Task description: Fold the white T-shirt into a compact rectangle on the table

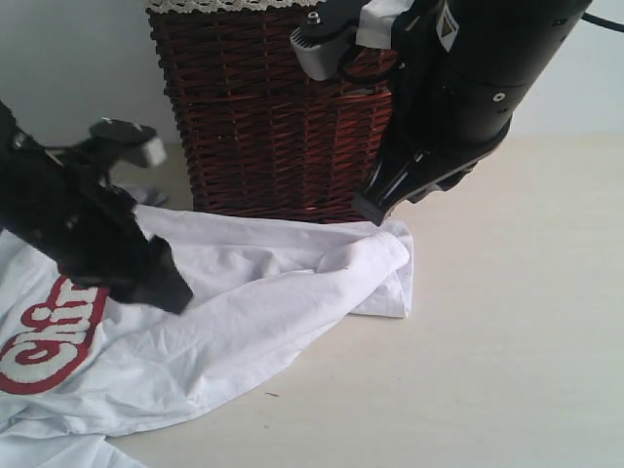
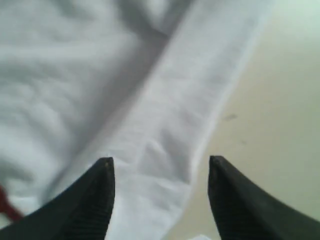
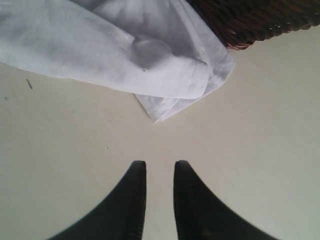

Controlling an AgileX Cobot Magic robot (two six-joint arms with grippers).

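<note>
White shirt (image 1: pixel 253 292) hem lies under left gripper (image 2: pixel 161 162), jaws parted, likely for grasping; right gripper (image 3: pixel 159 165), at two o'clock, barely parted, empty.

The white T-shirt (image 1: pixel 263 292) is soft, matt cloth, loosely creased, with a red-and-white print (image 1: pixel 49 341). The surface (image 1: pixel 507 341) under it is smooth, matt and pale cream. The basket (image 1: pixel 263 127) is glossy dark red-brown wicker with a lace cloth trim (image 1: pixel 224 5), and the left hand (image 2: pixel 161 167) and right hand (image 3: pixel 160 167) look like matt black plastic, finely ribbed inside.
</note>
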